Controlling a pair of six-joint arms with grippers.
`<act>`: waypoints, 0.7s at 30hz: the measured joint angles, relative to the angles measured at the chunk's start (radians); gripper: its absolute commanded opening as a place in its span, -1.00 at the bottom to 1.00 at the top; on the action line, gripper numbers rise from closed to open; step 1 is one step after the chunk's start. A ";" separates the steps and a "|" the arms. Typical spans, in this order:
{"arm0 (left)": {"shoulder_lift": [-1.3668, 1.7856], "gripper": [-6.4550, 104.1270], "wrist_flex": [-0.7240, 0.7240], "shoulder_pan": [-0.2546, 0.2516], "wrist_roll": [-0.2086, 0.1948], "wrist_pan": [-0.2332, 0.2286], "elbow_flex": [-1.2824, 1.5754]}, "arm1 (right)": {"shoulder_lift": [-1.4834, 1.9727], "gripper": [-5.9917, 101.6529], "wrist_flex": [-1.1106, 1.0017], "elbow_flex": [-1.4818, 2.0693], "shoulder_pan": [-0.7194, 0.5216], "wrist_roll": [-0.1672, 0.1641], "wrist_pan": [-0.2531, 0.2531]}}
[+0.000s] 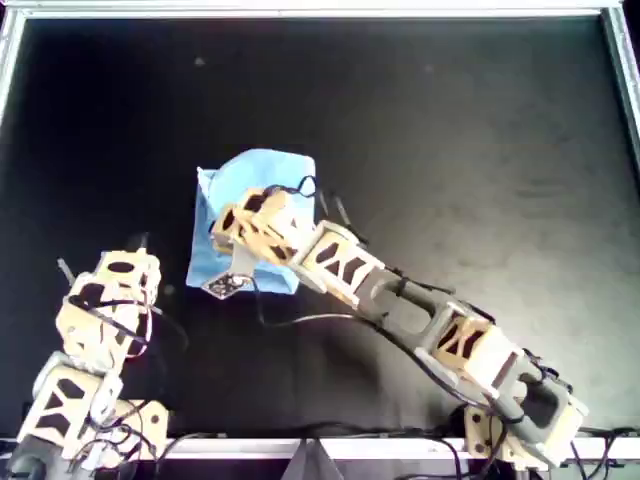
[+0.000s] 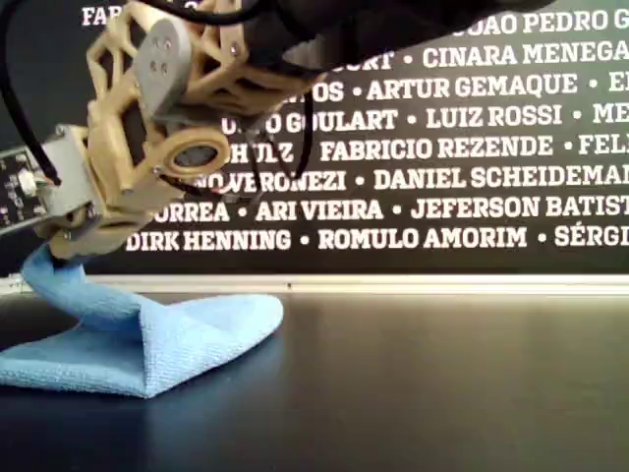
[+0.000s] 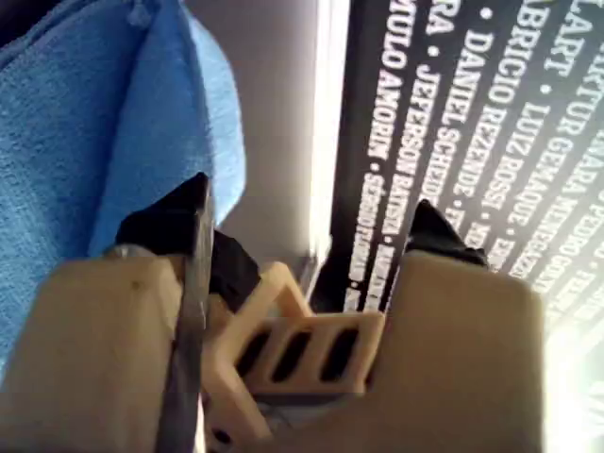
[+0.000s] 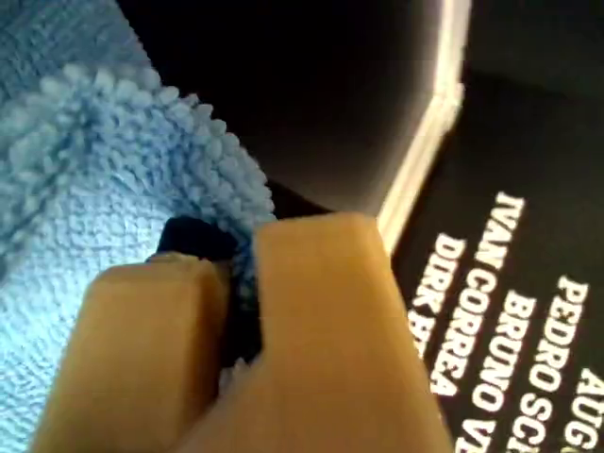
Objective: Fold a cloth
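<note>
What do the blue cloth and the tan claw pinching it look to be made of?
The cloth looks like terry or microfibre: fuzzy loops show along its edge, matte. The right end effector seems to be matte tan plastic, possibly printed, with lattice cut-outs on its arm.

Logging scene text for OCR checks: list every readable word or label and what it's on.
All on the black name banner behind the table, exterior view:
"ARTUR GEMAQUE"
"LUIZ ROSSI"
"FABRICIO REZENDE"
"DANIEL SCHEIDEMAN", cut off at the edge
"ARI VIEIRA"
"JEFERSON BATIST", cut off
"DIRK HENNING"
"ROMULO AMORIM"
"CINARA MENEGA", cut off
Other names are hidden by the arm or cropped.
The cloth and both grippers show no text.
</note>
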 measured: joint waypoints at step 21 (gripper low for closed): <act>0.000 0.45 0.000 0.000 0.000 0.000 0.000 | 0.207 -0.98 0.118 -0.003 -0.031 -0.006 0.000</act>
